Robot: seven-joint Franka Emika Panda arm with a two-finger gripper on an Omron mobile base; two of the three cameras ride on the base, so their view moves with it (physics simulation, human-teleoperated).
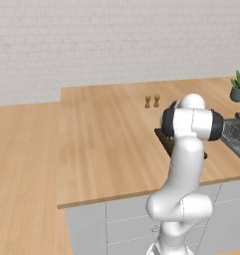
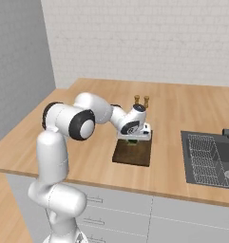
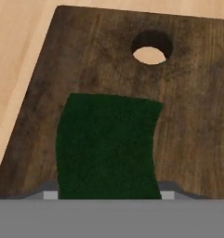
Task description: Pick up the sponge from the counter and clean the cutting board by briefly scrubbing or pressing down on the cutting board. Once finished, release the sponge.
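One sponge [image 3: 108, 145], dark green, lies against the one cutting board [image 3: 192, 125], covering the board's part nearest the hand; in the right base view it shows as a small green patch [image 2: 131, 141] under the gripper [image 2: 132, 138]. The fingers are closed against the sponge, one on each side of it. One round hole [image 3: 152, 48] pierces the board near its far edge, light wood showing through it. The board rests on the counter [image 2: 182, 111]. Two small brown shakers [image 2: 140, 100] stand side by side beyond the board. One dark wire rack [image 2: 205, 159] sits well apart from the board, and one potted plant [image 1: 239, 85] stands farther off. No writing is readable on anything.
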